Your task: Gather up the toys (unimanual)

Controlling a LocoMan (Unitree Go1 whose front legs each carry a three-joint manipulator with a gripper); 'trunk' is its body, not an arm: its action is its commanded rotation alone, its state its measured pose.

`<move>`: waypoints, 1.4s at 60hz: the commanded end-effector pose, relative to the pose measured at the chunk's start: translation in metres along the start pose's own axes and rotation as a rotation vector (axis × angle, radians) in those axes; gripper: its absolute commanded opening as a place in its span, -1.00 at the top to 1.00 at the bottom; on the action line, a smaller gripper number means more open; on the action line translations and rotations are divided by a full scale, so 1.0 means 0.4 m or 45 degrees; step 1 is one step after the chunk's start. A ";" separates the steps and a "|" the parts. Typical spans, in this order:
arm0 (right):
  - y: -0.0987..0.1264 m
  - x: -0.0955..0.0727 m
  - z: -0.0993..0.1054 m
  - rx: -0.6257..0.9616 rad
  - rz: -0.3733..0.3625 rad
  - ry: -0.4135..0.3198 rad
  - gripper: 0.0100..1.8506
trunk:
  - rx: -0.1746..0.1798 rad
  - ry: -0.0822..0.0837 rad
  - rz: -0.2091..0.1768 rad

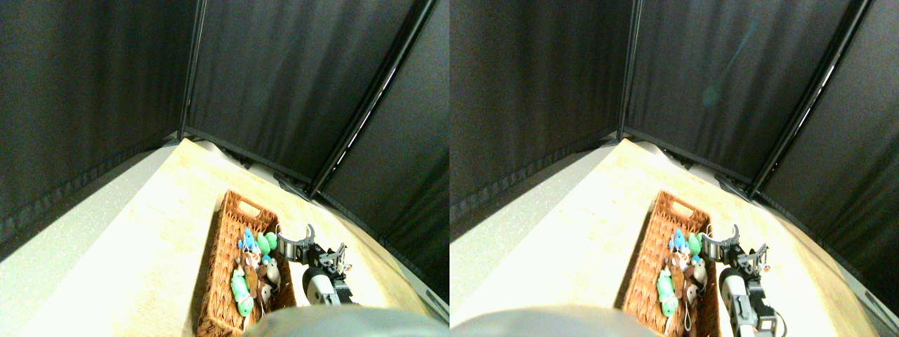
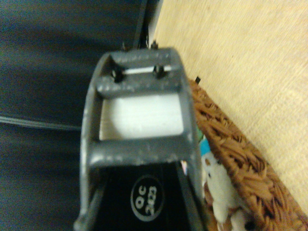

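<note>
A pale wooden floor [image 1: 161,232] lies in front of tall black curtains [image 1: 281,84]. A strip of grey floor [image 1: 63,225] runs along the left side.

Nearest the robot, the right gripper [image 1: 295,239] comes in from the lower right. It is up over the right edge of the wicker basket [image 1: 223,281]. Its two grey jaws are spread apart, and nothing is between them.

The long brown basket sits on the wooden floor, with a handle hole at its far end. The toys are all in a long strip along its right side, from near the front into the far half. A green toy [image 1: 242,293] lies at the near end. A grey toy [image 1: 271,277] is just right of it, by the basket wall. Brown toys [image 1: 254,270] are in the middle. Farther back are a blue toy [image 1: 248,239] and another green toy [image 1: 265,243], close to the gripper.

In the wrist view, the dark jaw frame [image 2: 139,139] fills the middle. Beside it show the basket's woven rim [image 2: 236,154] and a white toy [image 2: 219,185] inside.
</note>
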 end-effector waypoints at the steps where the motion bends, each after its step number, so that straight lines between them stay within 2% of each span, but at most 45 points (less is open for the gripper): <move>1: -0.002 0.006 0.083 -0.014 0.088 -0.054 0.17 | 0.059 0.032 -0.033; 5: -0.019 0.004 0.115 -0.051 0.097 -0.093 0.21 | 0.084 0.045 -0.063; 12: -0.048 -0.016 0.169 -0.068 0.060 -0.191 0.18 | 0.120 0.060 -0.110; 24: -0.078 -0.055 0.222 -0.063 0.055 -0.210 0.15 | 0.170 0.088 -0.176; 33: -0.104 -0.084 0.250 -0.047 0.045 -0.279 0.14 | 0.193 0.106 -0.207; 37: -0.119 -0.094 0.252 -0.009 0.032 -0.265 0.16 | 0.197 0.113 -0.210; 48: -0.183 -0.140 0.247 0.011 0.000 -0.260 0.06 | 0.198 0.125 -0.209; 57: -0.224 -0.168 0.226 0.103 -0.063 -0.291 0.04 | 0.196 0.129 -0.204; 61: -0.244 -0.177 0.215 0.110 -0.064 -0.261 0.07 | 0.192 0.126 -0.204; 66: -0.256 -0.188 0.199 0.128 -0.113 -0.247 -0.05 | 0.185 0.132 -0.198; 67: -0.263 -0.191 0.193 0.146 -0.132 -0.222 -0.11 | 0.185 0.132 -0.198; 72: -0.281 -0.195 0.184 0.139 -0.168 -0.160 -0.17 | 0.178 0.132 -0.193; 75: -0.289 -0.195 0.182 0.138 -0.184 -0.147 -0.17 | 0.173 0.132 -0.192; 80: -0.306 -0.202 0.170 0.182 -0.230 -0.073 -0.13 | 0.169 0.136 -0.190; 84: -0.315 -0.203 0.165 0.198 -0.247 -0.064 -0.11 | 0.169 0.135 -0.189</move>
